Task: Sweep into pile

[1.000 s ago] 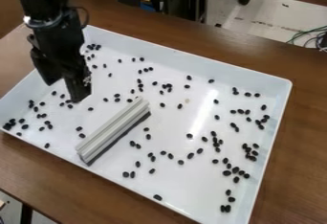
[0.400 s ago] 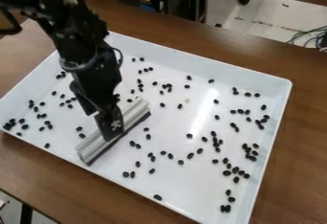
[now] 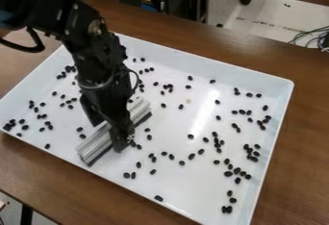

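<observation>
From where I'm standing, the black gripper (image 3: pixel 108 133) is hanging over the ridged bar (image 3: pixel 91 148), fingers standing spread, while dark beans (image 3: pixel 227 209) are lying scattered toward the tray's (image 3: pixel 199 64) edges.

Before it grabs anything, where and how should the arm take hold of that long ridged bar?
Probably around the middle of the bar, from above, pinching across its long sides. It lies crosswise on the tray, narrow and straight, so a central grip should balance best.

My arm (image 3: pixel 80 24) slants in from upper left, wrist (image 3: pixel 95 77) angled down; my tool (image 3: pixel 108 136) hangs low, fingers (image 3: pixel 120 140) parted (all black, from where I watch).
</observation>
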### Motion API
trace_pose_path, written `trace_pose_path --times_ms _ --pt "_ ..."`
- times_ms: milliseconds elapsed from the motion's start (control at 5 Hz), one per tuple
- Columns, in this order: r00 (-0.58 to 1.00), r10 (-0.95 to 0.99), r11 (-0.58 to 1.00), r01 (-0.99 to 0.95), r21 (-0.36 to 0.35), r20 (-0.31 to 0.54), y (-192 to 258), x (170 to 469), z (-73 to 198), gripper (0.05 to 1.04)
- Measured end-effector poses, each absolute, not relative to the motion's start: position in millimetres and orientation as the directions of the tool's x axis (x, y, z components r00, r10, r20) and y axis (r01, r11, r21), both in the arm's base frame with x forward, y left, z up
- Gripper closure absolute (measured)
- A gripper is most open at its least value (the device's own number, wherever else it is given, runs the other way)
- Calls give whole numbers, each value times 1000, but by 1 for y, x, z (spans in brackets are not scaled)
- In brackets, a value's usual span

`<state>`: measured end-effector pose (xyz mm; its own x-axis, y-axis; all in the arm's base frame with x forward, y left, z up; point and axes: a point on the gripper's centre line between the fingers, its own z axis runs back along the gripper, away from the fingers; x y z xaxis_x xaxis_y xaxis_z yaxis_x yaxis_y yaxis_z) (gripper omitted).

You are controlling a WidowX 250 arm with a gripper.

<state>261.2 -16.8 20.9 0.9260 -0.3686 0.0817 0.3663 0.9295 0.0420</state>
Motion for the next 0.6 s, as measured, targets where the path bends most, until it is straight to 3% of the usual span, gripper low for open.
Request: trace_pose_path --times_ms 400,600 --pt "942 -324 946 323 26 93 -13 258 12 114" --pt "943 -325 946 325 17 72 -11 256 6 223"
